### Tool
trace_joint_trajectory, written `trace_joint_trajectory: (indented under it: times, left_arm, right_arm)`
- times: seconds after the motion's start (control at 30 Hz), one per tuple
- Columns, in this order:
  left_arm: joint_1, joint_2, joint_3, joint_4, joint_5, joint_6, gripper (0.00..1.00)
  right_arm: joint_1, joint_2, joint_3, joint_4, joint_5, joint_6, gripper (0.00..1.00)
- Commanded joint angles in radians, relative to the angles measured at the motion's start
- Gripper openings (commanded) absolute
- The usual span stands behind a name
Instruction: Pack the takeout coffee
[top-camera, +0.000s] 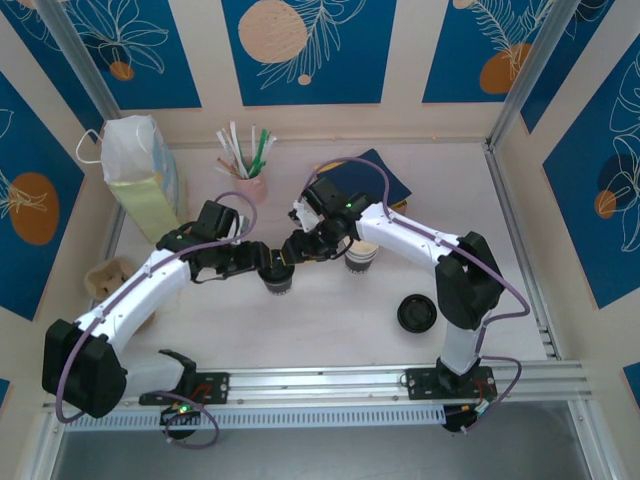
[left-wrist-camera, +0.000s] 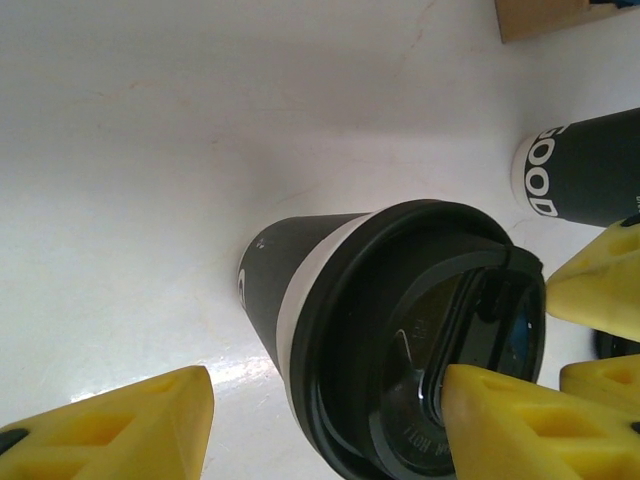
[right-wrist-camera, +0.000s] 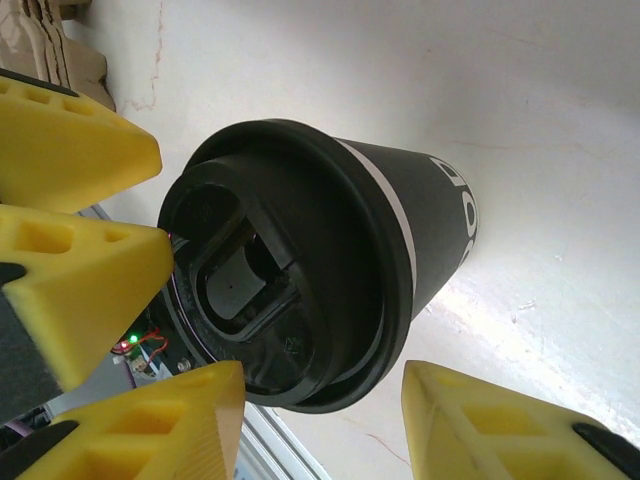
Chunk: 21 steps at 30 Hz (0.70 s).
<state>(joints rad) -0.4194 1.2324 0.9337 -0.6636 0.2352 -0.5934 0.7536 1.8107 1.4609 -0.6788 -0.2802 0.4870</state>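
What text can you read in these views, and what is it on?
"GOOD": white letters on the second dark cup, left wrist view.
White letters on the side of the lidded coffee cup: partly hidden, not readable.
Embossed lettering on its black lid: too faint to read.

Left gripper (top-camera: 262, 266) and right gripper (top-camera: 291, 256) face each other, with the coffee (top-camera: 277, 284) between them. A striped cup (top-camera: 361, 256) stands just outside the right gripper. The table (top-camera: 330, 335) below both holds the coffee cup.

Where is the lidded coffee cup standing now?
Top view: the lidded cup stands mid-table between the left gripper and the right gripper, left of the lidless cup.
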Motion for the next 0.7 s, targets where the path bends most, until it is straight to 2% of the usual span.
trace_joint_trajectory:
  times: [0.0,0.67]
  left_arm:
    - [0.013,0.007,-0.012,0.012,0.010,0.021,0.61]
    - [0.014,0.019,-0.051,0.023,0.002,0.019,0.50]
  right_arm:
    - [0.009,0.019,0.026,-0.025,-0.019,-0.022,0.43]
    - [0.013,0.041,0.013,-0.034,-0.016,-0.039,0.39]
